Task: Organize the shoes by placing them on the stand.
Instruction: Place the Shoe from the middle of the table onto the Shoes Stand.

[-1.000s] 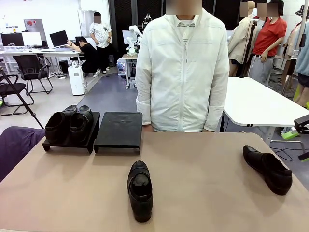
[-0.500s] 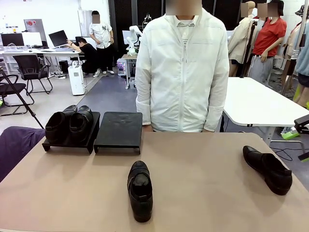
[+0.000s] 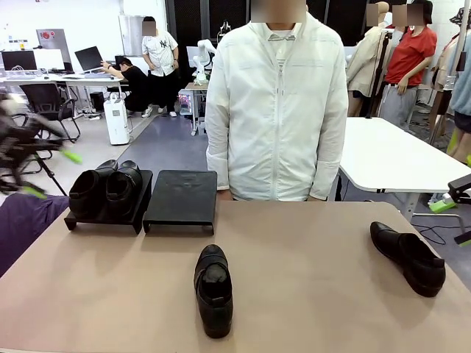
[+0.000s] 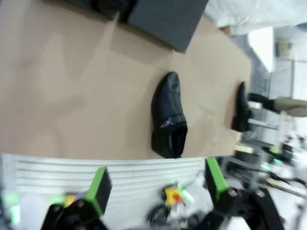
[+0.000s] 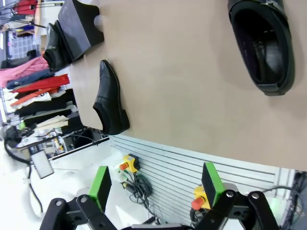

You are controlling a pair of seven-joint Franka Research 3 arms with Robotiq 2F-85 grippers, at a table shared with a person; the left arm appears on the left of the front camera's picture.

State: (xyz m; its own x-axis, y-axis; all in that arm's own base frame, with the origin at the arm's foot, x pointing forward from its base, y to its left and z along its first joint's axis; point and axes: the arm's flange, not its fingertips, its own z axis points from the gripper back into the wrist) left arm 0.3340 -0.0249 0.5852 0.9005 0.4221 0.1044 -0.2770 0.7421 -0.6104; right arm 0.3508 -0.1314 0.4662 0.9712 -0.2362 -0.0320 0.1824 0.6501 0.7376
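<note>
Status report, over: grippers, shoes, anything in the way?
Left gripper and right gripper open, empty. Pair on left tray; right tray bare. Middle shoe, right shoe loose on table. Person behind.

The 4 black round-toed dress shoes look like smooth leather with a slight gloss. The low black 2-tray stand is matt and smooth. The beige tabletop is smooth and matt. The person's white zip jacket is thin, faintly crinkled cloth.
</note>
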